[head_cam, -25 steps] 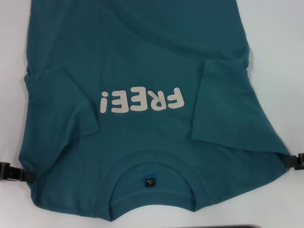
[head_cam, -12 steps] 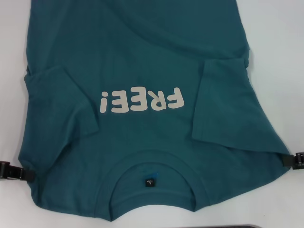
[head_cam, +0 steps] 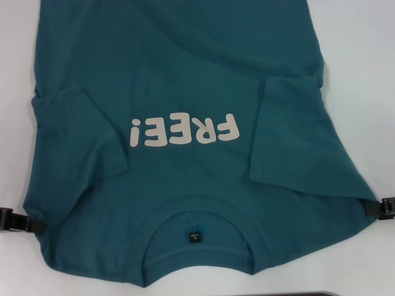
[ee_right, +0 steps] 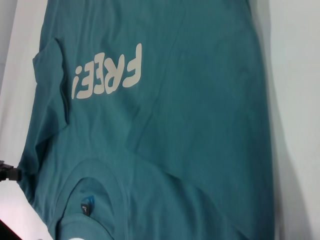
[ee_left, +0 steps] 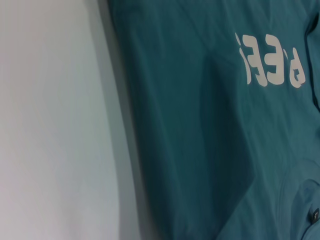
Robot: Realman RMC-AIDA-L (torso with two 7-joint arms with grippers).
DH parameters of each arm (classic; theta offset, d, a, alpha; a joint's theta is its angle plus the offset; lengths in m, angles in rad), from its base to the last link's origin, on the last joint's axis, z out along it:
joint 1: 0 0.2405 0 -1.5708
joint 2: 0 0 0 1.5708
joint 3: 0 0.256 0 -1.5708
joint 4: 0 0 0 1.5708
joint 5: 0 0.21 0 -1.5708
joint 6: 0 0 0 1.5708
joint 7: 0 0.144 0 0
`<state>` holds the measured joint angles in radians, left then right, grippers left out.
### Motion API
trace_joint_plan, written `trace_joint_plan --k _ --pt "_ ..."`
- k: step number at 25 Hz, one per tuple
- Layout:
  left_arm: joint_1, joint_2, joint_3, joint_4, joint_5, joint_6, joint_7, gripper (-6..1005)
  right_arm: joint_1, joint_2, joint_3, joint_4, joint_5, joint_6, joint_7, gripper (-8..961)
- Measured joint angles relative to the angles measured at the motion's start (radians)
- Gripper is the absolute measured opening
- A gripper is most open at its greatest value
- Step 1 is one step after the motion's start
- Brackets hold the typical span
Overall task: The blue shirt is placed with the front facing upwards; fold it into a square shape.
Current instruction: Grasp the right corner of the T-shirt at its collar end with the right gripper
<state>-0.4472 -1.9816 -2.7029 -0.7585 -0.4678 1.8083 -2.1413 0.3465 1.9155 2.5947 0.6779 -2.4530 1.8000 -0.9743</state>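
Lying front-up on the white table (head_cam: pixel 370 74), the blue shirt (head_cam: pixel 185 80) had its collar (head_cam: pixel 197 213) toward the robot, so the off-white "FREE!" print (head_cam: pixel 184 131) read upside down from the head view. Both short sleeves were folded inward onto the chest, the left sleeve (head_cam: pixel 77 132) beside the exclamation mark and the right sleeve (head_cam: pixel 287 132) beside the F. A small black neck label (head_cam: pixel 194 236) showed inside the ribbed collar. The cloth was not flat everywhere; soft creases ran across the body above the print.

The left gripper (head_cam: pixel 15 221) sat low at the shirt's left shoulder edge, its black tip touching the fabric there. The right gripper (head_cam: pixel 382 208) sat at the opposite shoulder edge, likewise against the cloth. Only the dark ends of each showed, so I could not tell whether either claw was spread or pinching the shirt. Both wrist views showed the shirt and table, the right one also the left gripper's black tip.
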Motion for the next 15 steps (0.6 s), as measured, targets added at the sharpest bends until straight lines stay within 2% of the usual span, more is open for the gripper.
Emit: trace_joint_plan --k 15 --pt "-0.008 0.000 0.000 0.001 0.004 -0.002 0.000 11 0.019 0.012 -0.008 -0.013 -0.001 -0.008 -0.002 821"
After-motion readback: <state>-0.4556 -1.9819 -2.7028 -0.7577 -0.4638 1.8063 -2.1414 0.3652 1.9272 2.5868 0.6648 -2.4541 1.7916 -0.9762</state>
